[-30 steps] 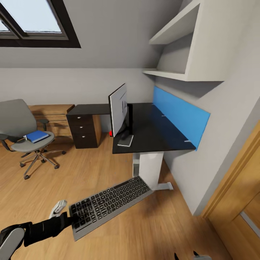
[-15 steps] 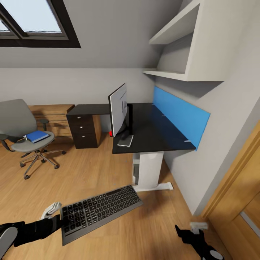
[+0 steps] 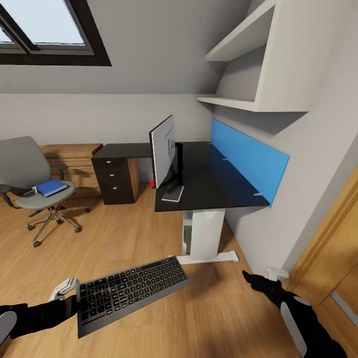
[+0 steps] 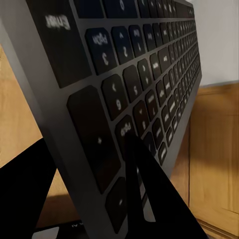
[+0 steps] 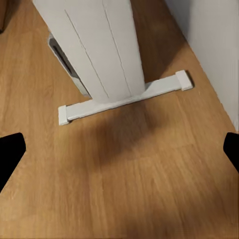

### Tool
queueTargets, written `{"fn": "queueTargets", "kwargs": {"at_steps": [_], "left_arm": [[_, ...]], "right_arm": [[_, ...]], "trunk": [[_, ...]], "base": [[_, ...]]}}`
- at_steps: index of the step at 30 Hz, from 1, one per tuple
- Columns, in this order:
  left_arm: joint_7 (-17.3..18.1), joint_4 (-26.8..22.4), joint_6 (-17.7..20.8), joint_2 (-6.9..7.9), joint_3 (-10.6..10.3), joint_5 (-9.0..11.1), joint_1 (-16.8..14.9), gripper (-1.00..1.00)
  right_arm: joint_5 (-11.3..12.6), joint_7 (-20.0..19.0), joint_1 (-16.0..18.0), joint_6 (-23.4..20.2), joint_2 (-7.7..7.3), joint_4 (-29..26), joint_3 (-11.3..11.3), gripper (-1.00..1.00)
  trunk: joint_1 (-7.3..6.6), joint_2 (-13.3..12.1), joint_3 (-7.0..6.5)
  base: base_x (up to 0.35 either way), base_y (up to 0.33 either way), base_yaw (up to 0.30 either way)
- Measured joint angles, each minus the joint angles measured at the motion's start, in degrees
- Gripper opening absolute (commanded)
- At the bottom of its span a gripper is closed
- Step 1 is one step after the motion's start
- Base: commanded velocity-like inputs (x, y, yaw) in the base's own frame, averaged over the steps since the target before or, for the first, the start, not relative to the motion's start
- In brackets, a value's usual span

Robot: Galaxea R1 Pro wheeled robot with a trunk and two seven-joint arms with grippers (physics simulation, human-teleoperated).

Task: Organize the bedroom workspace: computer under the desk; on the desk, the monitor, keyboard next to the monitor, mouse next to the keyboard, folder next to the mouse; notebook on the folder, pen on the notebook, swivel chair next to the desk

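Keyboard (image 3: 130, 291) is hanging above the floor, well short of the desk (image 3: 209, 181), pinched at one end by the left gripper (image 3: 74, 298); right gripper (image 3: 256, 279) is spread, empty. Leverage risks slipping.

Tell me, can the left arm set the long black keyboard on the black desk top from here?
Probably not yet: the left gripper holds the keyboard low over the floor, short of the desk.

keyboard (image 4: 149, 74) tilted, close | end effector fingers (image 4: 154, 194) clamp its edge | wood floor (image 4: 214, 154) behind
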State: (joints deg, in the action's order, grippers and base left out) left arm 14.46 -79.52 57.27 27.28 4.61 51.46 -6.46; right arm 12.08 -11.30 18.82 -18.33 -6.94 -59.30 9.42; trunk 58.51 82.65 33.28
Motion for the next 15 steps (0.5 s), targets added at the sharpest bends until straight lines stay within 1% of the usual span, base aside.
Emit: {"fn": "queueTargets", "kwargs": {"at_steps": [2,3,6,8,15], "left_arm": [[0.0,0.1,0.0,-0.01,0.1,0.1,0.0,-1.0],[0.0,0.1,-0.1,-0.05,0.2,0.3,0.0,-1.0],[0.1,0.2,-0.2,-0.09,0.3,0.5,0.0,-1.0],[0.1,0.2,-0.2,-0.13,0.3,0.9,0.0,-1.0],[0.2,0.3,-0.2,-0.18,0.4,3.4,0.0,-1.0]], "right_arm": [[2.6,-0.1,0.0,-0.5,0.0,-0.3,0.1,1.0],[4.3,-0.1,0.0,-0.6,0.04,0.4,0.1,1.0],[6.2,-0.2,0.0,-0.1,0.06,3.2,-0.1,1.0],[6.7,-0.2,0.0,0.4,0.06,4.1,-0.1,1.0],[7.5,-0.3,0.1,1.2,0.19,5.6,-0.4,1.0]], "trunk": [[0.0,0.0,0.0],[0.0,0.0,0.0],[0.0,0.0,0.0],[0.0,0.0,0.0],[0.0,0.0,0.0]], "base": [[0.0,0.0,0.0],[0.0,0.0,0.0],[0.0,0.0,0.0],[0.0,0.0,0.0],[0.0,0.0,0.0]]}}
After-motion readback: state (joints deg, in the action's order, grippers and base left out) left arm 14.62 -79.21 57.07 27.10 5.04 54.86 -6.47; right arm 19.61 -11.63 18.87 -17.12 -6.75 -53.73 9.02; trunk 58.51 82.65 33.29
